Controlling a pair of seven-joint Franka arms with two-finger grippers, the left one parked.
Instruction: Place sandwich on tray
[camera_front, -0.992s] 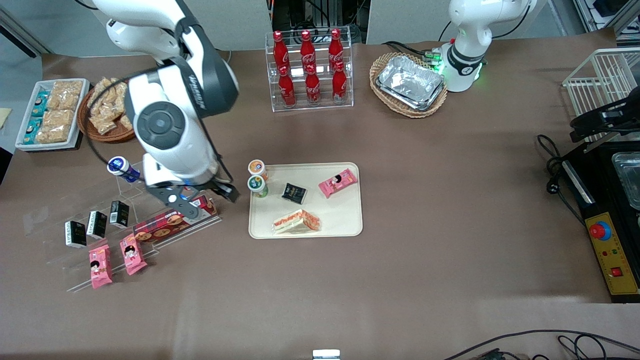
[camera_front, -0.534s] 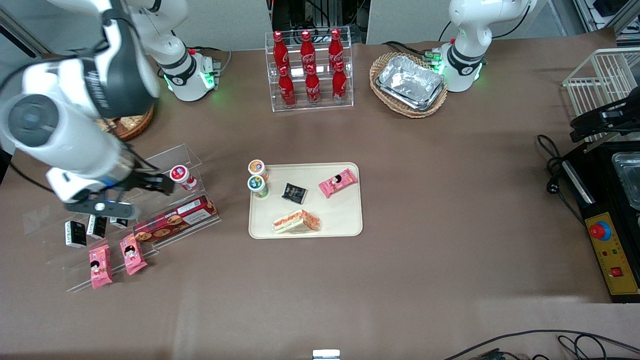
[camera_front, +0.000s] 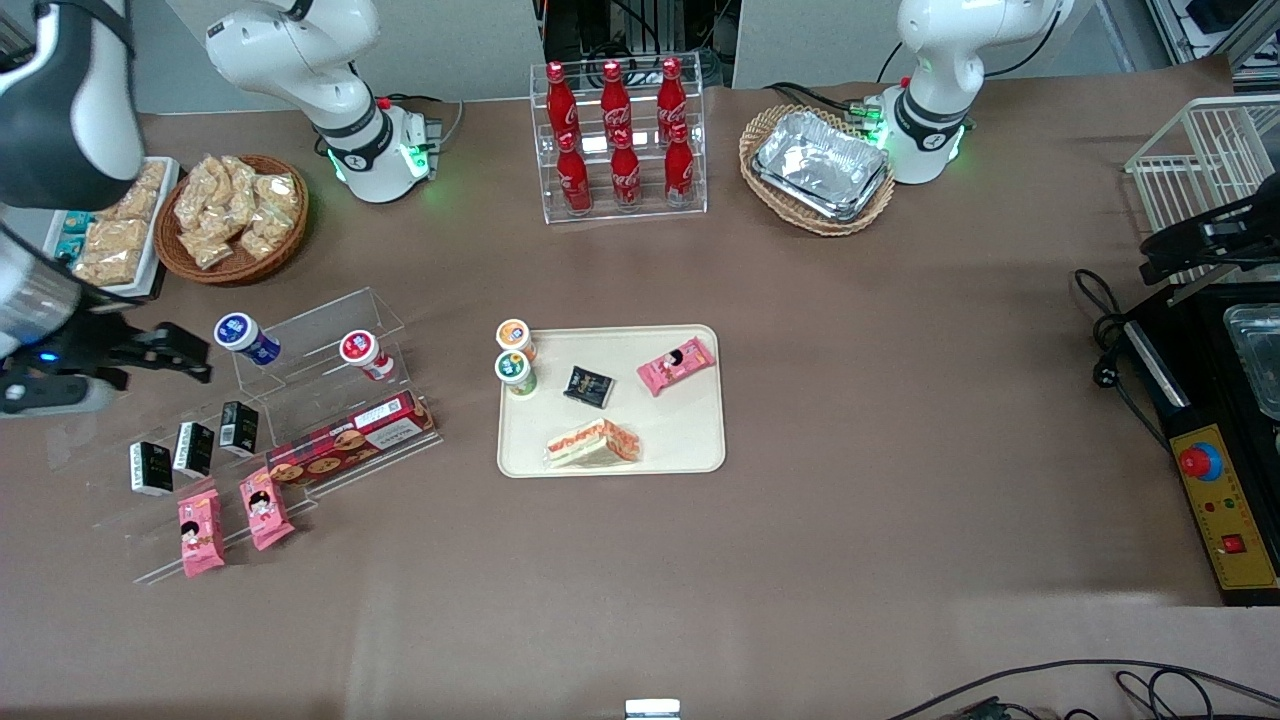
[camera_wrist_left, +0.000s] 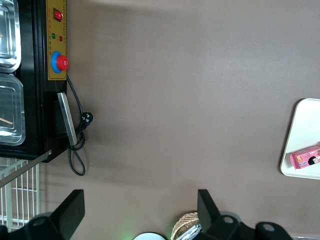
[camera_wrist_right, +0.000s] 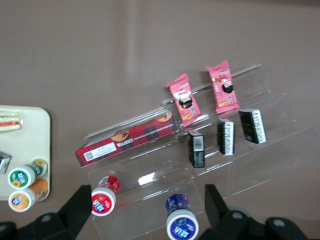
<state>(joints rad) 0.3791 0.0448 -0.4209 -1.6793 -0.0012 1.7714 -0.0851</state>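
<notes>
Sandwich (camera_front: 591, 443): a clear-wrapped triangular wedge, lying flat on the tray (camera_front: 700, 440) in the part nearest the front camera, with its orange-red filling stripe showing; apart from the other items there.
Handling (judged): probably light and soft, so it is likely crushing under a hard pinch; the wrap is likely making it slippery. The best hold is probably across the two bread faces at mid-wedge, with light pressure.
Tray neighbours: a small black packet (camera_front: 588, 386) and a pink snack packet (camera_front: 676, 364) are lying farther from the camera than the sandwich; two round-lidded cups (camera_front: 515, 358) are standing at the tray's edge toward the working arm's end.
Display rack (camera_front: 300, 400): a clear stepped stand carrying a red biscuit box (camera_front: 350, 440), sitting well apart from the tray, toward the working arm's end.
Gripper (camera_front: 185, 362): hanging just beside the rack, well apart from the sandwich; its fingers are standing spread in the right wrist view, holding nothing.
Task state (judged): the sandwich is already resting on the tray.
</notes>
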